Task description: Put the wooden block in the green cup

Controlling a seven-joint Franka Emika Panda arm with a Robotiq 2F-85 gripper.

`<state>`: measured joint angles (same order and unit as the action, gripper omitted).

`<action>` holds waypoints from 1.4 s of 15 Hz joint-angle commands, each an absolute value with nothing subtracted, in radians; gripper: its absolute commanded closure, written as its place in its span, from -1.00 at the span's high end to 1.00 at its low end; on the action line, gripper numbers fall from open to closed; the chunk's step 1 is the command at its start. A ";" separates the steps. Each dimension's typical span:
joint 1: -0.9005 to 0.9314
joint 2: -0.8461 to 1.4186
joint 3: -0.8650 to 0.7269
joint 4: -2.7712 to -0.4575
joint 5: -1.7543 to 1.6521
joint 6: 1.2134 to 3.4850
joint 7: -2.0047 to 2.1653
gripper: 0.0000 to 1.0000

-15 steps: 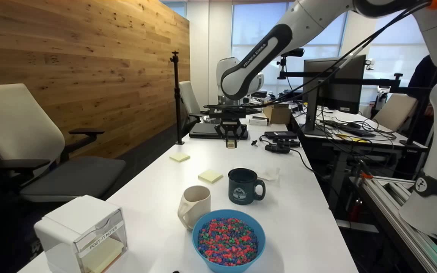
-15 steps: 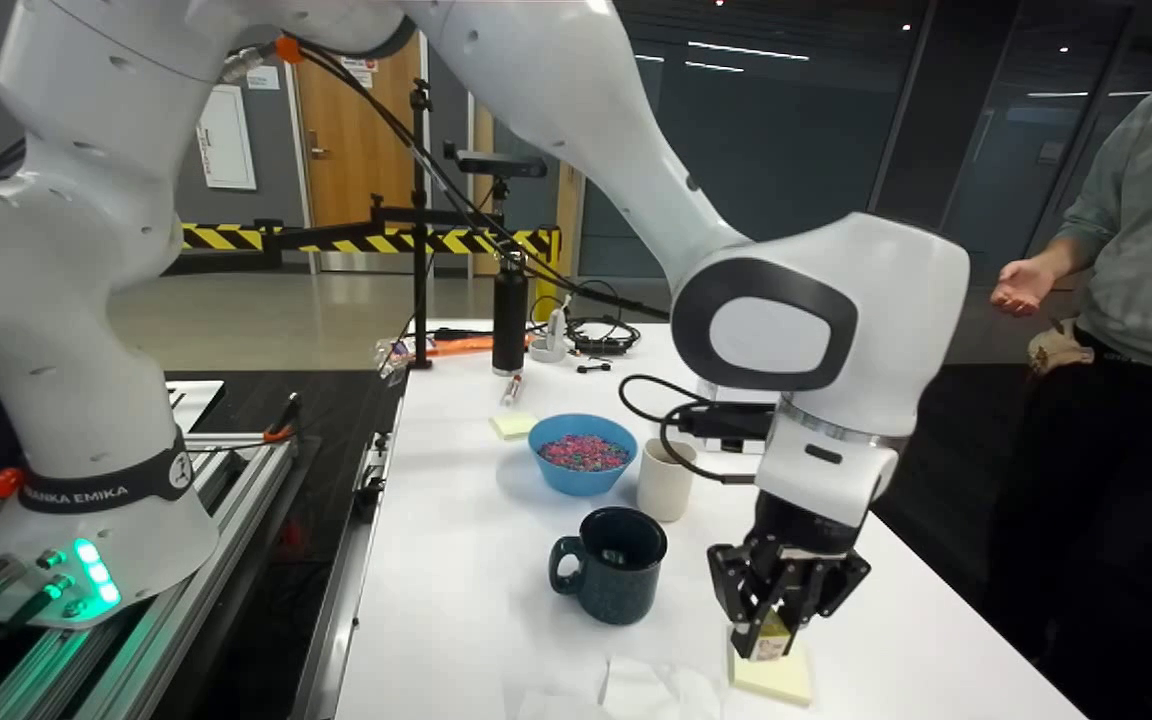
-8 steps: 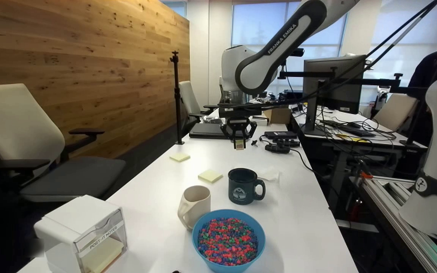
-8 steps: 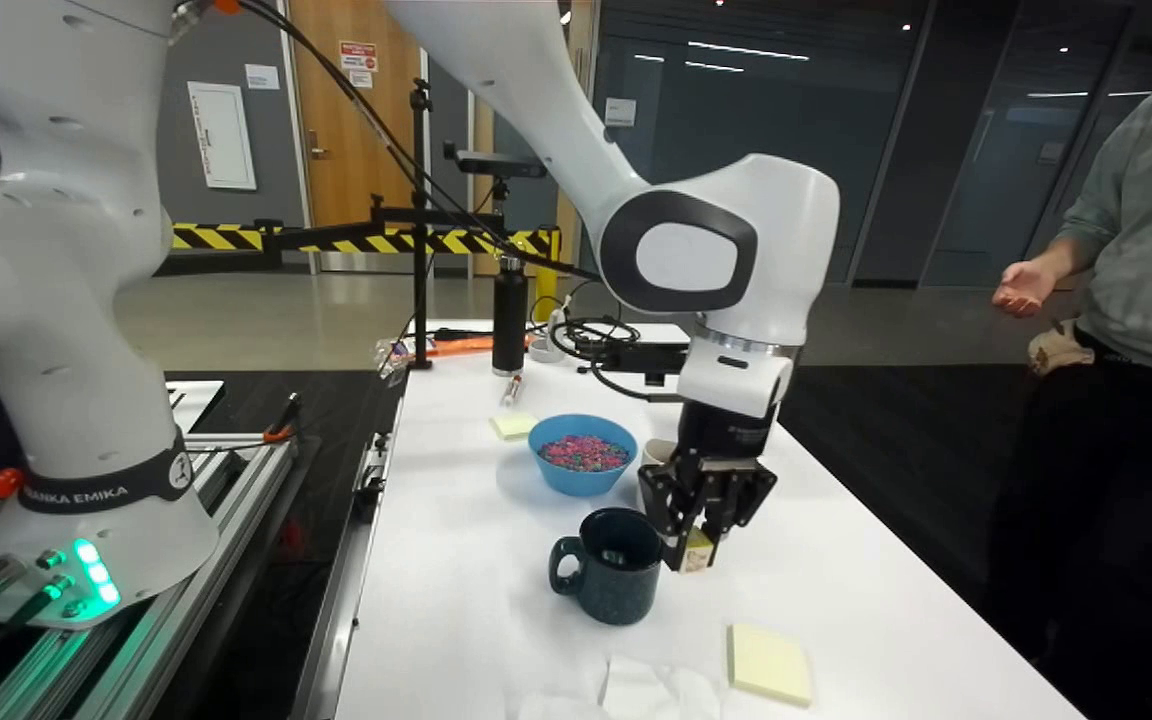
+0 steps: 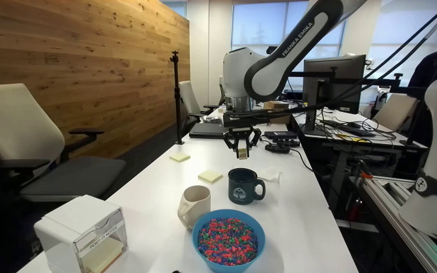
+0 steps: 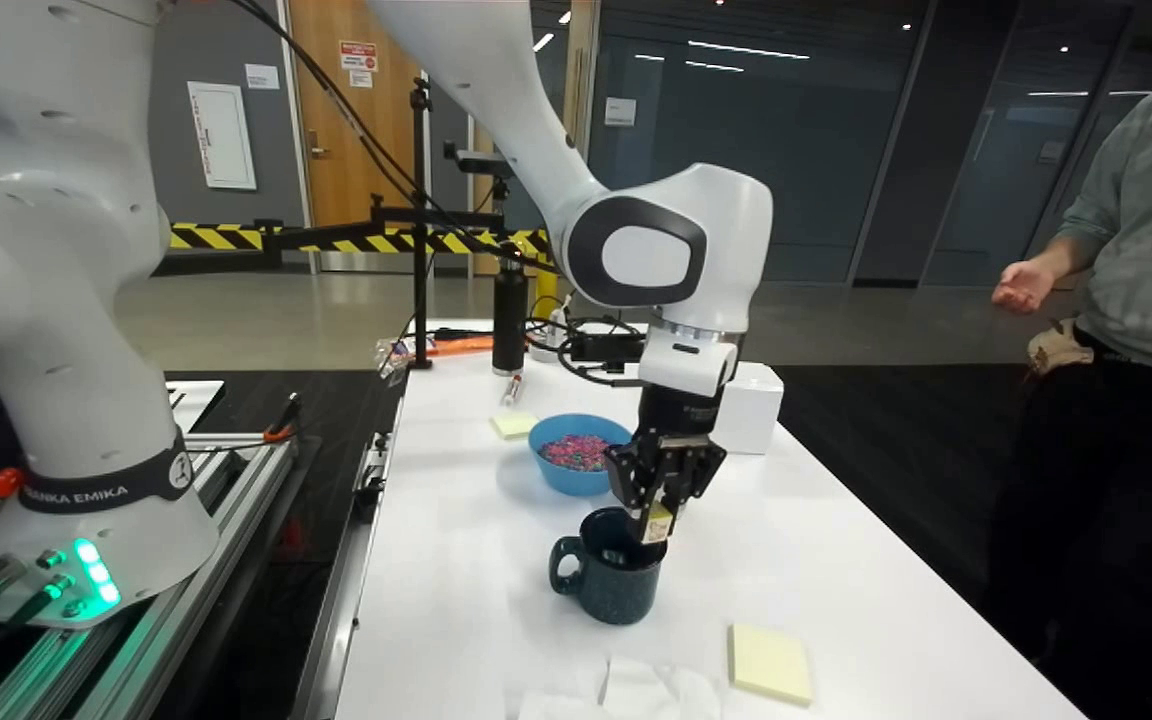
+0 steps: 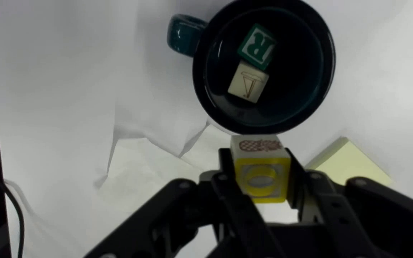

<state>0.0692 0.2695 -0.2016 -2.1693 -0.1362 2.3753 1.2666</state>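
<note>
My gripper (image 7: pixel 258 170) is shut on a wooden block (image 7: pixel 262 177) with a yellow letter face and a pineapple picture. The held block also shows in both exterior views (image 5: pixel 243 153) (image 6: pixel 657 525). The green cup (image 5: pixel 237 195) is a dark glossy mug, upright on the table, also in an exterior view (image 6: pixel 621 585) and the wrist view (image 7: pixel 296 82). The block is above the mug's height, by its rim. In the wrist view it appears just outside the rim. Inside the mug lie a green "R" block (image 7: pixel 256 46) and a pale block with a drawing (image 7: pixel 248 81).
A cream cup (image 5: pixel 195 206) and a blue bowl (image 5: pixel 229 265) of coloured bits stand close to the mug. Sticky-note pads (image 5: pixel 210 176) and crumpled white paper (image 6: pixel 658 690) lie nearby. A Post-it box (image 5: pixel 84 231) stands at the table's edge.
My gripper has carried the block from above the sticky-note pad across to the mug, and it is lower than half a second ago. The mug has not moved.
</note>
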 commanded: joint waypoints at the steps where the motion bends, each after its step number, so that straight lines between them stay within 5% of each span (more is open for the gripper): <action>1: 0.066 0.243 -0.181 -2.231 -0.169 2.423 1.296 -0.81; 12: 0.090 0.270 -0.149 -2.221 -0.174 2.412 1.308 -0.81; 13: 0.090 0.273 -0.148 -2.221 -0.173 2.417 1.307 0.19; 19: 0.092 0.276 -0.146 -2.210 -0.159 2.418 1.321 0.91; 21: 0.082 0.276 -0.149 -2.185 -0.139 2.411 1.331 1.00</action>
<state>0.0932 0.2772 -0.1498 -2.2107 -0.1381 2.4043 1.2875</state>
